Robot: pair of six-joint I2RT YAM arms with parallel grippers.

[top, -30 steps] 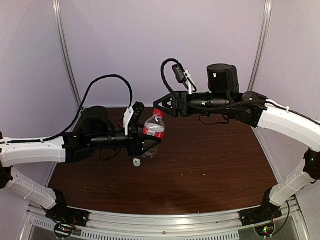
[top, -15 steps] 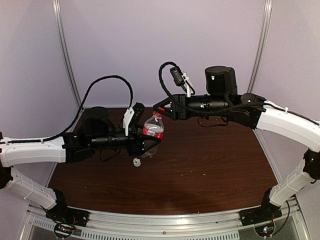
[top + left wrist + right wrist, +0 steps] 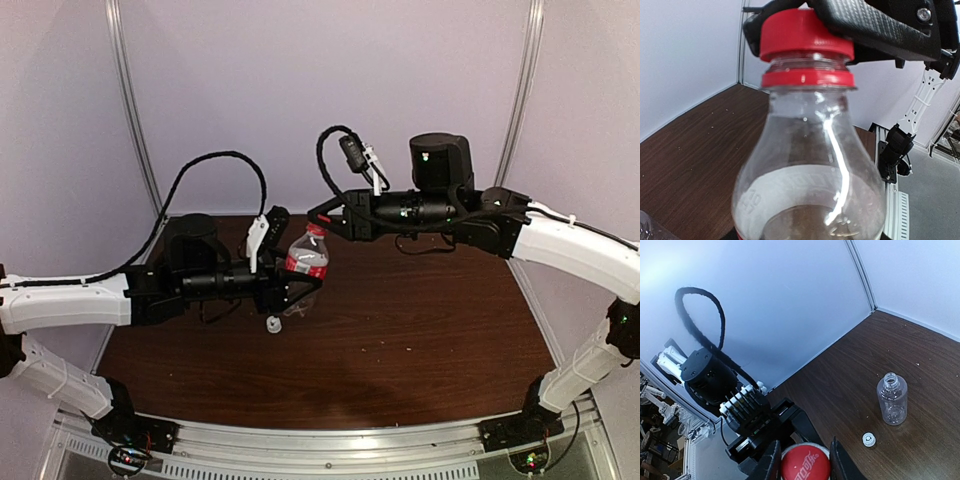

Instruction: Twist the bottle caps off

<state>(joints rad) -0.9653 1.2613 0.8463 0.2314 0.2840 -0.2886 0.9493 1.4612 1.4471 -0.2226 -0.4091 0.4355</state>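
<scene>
Working downward from the biggest thing, I had the brown table (image 3: 430, 330) serving only as a resting place for what was finished with; the job itself was held up in the air about midway between its left and right sides. The left arm (image 3: 70, 300) reached in level from its side and the right arm (image 3: 575, 240) came across from the other, so that the two met over the labelled bottle (image 3: 308, 257). The left gripper (image 3: 298, 284) was clamped around that bottle's lower body, holding it raised and leaning a little (an anchor, as I judged it, so the body could not spin when the top was twisted). The right gripper (image 3: 804, 461) sat over the neck with a finger pressed to each side of the red cap (image 3: 802, 34), closed on it as far as the wrist views showed. That cap was on the neck, with a thin band of clear thread showing above the red ring (image 3: 807, 78), so I judged the twisting step to be in hand and not done. Down on the table, the plain bottle (image 3: 892, 399) stood upright with its mouth open, touched by neither gripper, and the white cap (image 3: 869, 439) lay on the wood just beside it. I took that pair as finished, set down below so the arms could work the second one in the air.
</scene>
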